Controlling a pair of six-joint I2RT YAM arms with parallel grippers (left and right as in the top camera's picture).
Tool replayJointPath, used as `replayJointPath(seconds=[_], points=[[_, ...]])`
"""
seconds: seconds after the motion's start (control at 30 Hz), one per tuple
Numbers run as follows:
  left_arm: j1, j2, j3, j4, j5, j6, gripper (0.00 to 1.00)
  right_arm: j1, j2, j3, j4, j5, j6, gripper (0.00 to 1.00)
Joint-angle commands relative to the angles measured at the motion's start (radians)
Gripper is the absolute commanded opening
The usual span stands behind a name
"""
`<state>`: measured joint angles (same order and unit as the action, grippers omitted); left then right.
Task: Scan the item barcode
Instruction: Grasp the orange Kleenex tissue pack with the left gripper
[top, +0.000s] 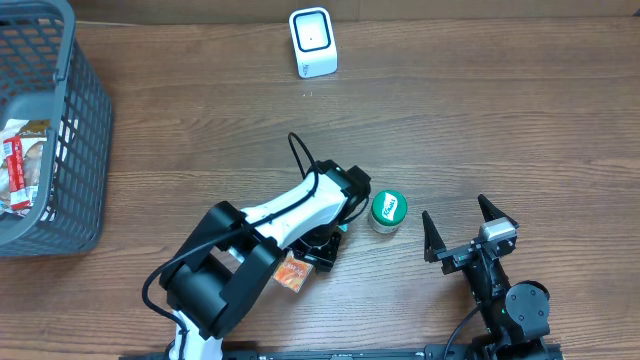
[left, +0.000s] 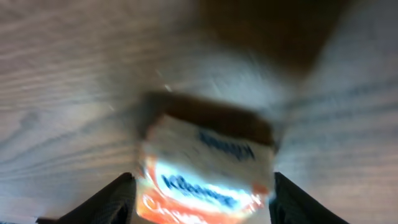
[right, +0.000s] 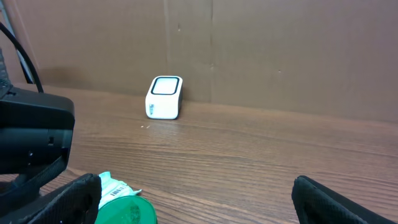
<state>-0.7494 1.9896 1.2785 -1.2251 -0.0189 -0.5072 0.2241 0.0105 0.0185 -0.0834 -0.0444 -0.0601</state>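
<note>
Orange-white Kleenex pack (left: 208, 180) on table (top: 500, 120); white scanner (top: 313, 42) upright, well apart.

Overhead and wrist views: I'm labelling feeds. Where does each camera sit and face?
Overhead: above the wooden table, looking down; left arm, right arm show.
Left wrist: close over the orange and white tissue pack, facing down; jaws flank it.
Right wrist: low, facing the white boxy scanner; jaw tips show.
Right wrist and overhead share the scanner.

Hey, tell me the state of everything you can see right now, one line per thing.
left gripper: jaws on either side of the Kleenex pack, grip unclear
Kleenex pack: between the left jaws, blurred
right gripper: open, empty
scanner: standing, nothing in front of it
green-lidded tub: lid on
basket: holds packets
</note>
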Motion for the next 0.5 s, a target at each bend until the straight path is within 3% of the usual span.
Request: replayJointPath(seconds=[0.0,0.47], points=[[0.024,-0.03,-0.007,0.031,-0.04,-0.045,0.58,0.0,-0.006,-0.011,0.002,-0.002,-0.004,1.0],[0.117,-0.037,-0.007,0.084,-0.043,-0.038,0.54,0.0,-0.006,-0.011,0.002,-0.002,-0.004,1.0]])
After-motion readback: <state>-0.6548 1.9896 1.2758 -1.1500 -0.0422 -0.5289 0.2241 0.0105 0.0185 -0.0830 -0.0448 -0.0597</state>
